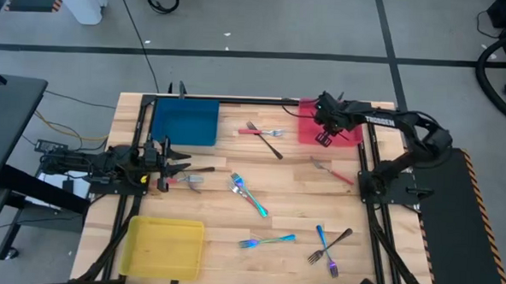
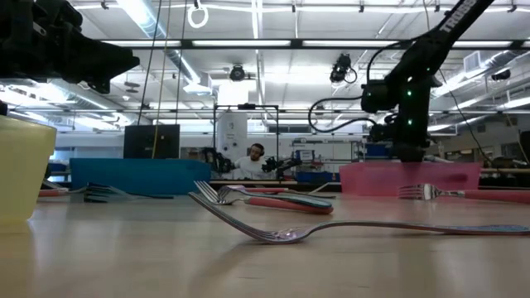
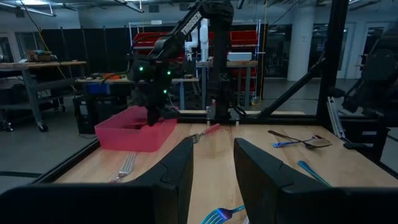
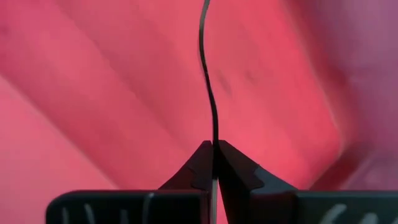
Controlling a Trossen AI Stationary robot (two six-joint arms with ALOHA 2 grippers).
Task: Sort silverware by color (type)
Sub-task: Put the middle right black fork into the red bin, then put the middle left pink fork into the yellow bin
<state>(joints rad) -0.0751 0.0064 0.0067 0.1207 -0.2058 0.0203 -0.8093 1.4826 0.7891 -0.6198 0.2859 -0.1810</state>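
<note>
My right claw (image 4: 213, 144) is pinching a thin utensil (image 4: 208, 81) seen edge-on, so I am not making out its colour or type, and its upper end is running off the picture. Red tray (image 4: 112, 74) is filling everything behind it as a blur. From above, my arm is covering part of that tray (image 1: 309, 127), and the held piece is too small to tell there.
</note>
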